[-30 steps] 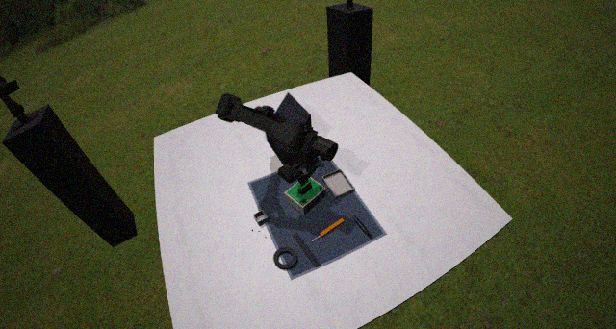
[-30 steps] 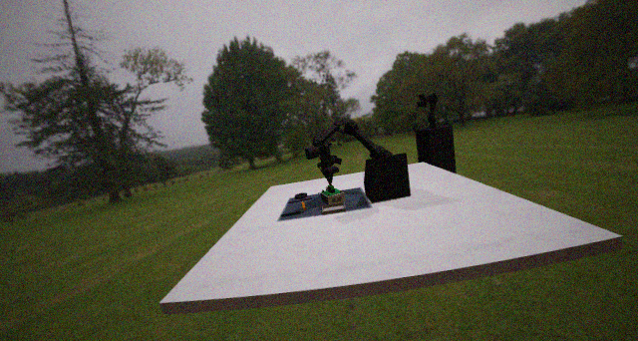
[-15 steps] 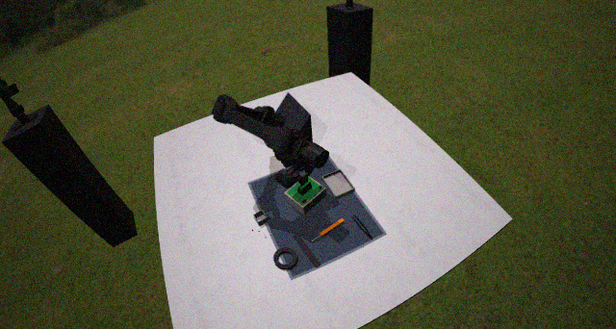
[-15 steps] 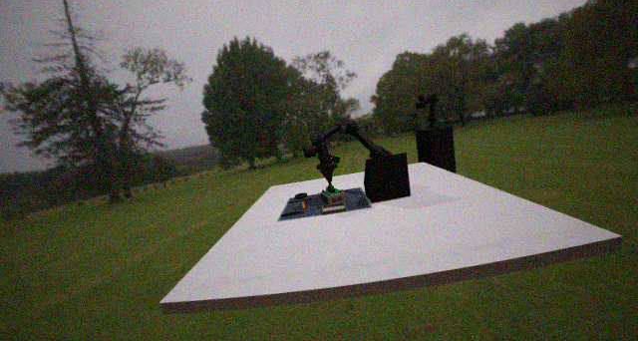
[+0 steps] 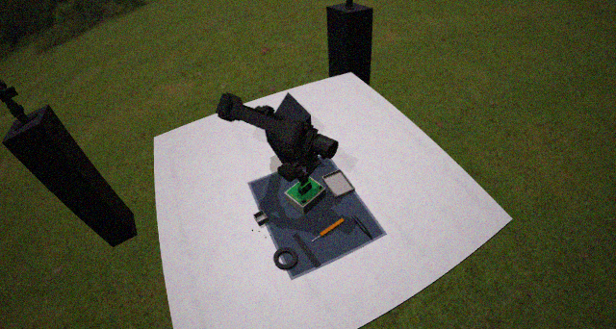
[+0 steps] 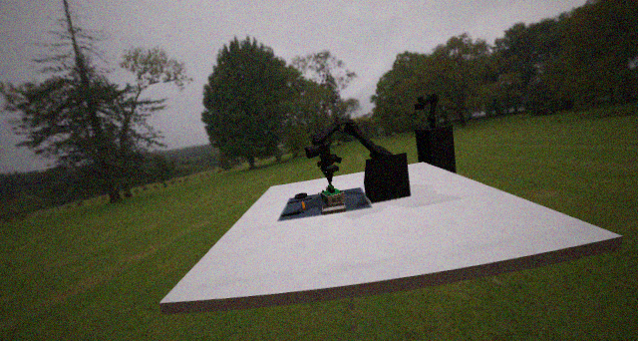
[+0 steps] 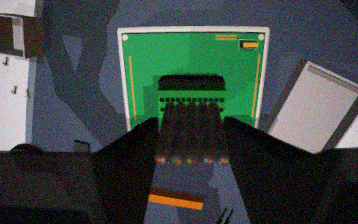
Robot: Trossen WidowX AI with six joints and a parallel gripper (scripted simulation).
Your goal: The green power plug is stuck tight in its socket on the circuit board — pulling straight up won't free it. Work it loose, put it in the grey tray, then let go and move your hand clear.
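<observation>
Currently, the claw (image 5: 304,179) (image 6: 330,182) (image 7: 190,125) grips the green plug (image 7: 192,95) over the circuit board (image 5: 294,192) (image 7: 145,55), with the grey tray (image 5: 339,184) (image 6: 333,209) (image 7: 317,107) nearby.

high oblique top, low distant side exterior, close downward wrist, board shared

Looks like an open-air spot, a grassy field or parkland, with mown-looking grass (image 5: 481,69) (image 6: 523,181) spreading around a white-topped table (image 5: 409,199) (image 6: 399,241). Has a big leafy tree (image 6: 246,102), a sparse-branched conifer (image 6: 82,77) and a dark bank of trees (image 6: 563,62) standing under a grey, overcast sky (image 6: 349,12). Resembles an electronics workbench on the tabletop itself, with a green circuit board (image 5: 313,192) (image 6: 326,192) (image 7: 190,55) and an orange-handled tool (image 5: 332,227) (image 6: 303,205) (image 7: 176,201) on a blue mat (image 5: 284,230) (image 6: 356,201) (image 7: 310,25).
</observation>
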